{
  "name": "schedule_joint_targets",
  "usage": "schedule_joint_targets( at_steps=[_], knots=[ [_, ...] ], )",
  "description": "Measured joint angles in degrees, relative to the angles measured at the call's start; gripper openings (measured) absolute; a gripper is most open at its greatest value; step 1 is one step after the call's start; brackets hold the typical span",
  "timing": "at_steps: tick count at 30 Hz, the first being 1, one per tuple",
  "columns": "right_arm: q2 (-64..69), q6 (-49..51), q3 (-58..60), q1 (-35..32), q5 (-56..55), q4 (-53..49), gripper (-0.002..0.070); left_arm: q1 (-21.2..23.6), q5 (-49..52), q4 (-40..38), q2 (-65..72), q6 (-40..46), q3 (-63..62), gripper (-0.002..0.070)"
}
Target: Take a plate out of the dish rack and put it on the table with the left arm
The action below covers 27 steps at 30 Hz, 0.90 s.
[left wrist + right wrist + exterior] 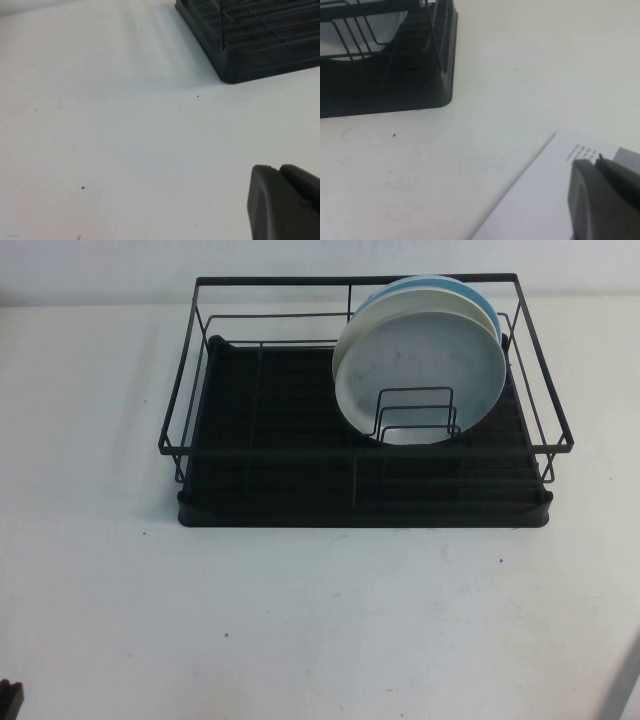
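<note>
The black wire dish rack (250,455) stands at the back middle of the white table (320,610). The pale grey plate (425,365) stands on edge in its right half, at the front of the stack, leaning back behind small wire dividers. A whiter plate (392,297) and a light blue plate (478,292) stand behind it. My left gripper (276,169) is shut and empty, low over bare table, well apart from the rack's corner (235,70). My right gripper (596,160) is shut and empty, beside the rack's other end (420,75).
A dark bit of the left arm (9,698) shows at the near left corner and a grey sliver of the printed sheet (630,690) at the near right. A white sheet with small printed text (540,200) lies under the right gripper.
</note>
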Motion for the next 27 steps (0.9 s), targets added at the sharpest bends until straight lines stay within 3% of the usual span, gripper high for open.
schedule_joint_targets(
  at_steps=[15, 22, 27],
  knots=[
    [0.0, 0.0, 0.0, 0.0, 0.0, 0.0, -0.0018, 0.0, -3.1, -1.1, 0.0, -1.2, 0.0, -0.0004],
    [0.0, 0.0, 0.0, 0.0, 0.0, 0.0, -0.0018, 0.0, -10.7, -17.5, 0.0, -15.8, 0.0, -0.0004],
    [0.0, 0.0, 0.0, 0.0, 0.0, 0.0, -0.0018, 0.0, -18.2, -22.7, 0.0, -20.1, 0.0, -0.0003]
  ],
)
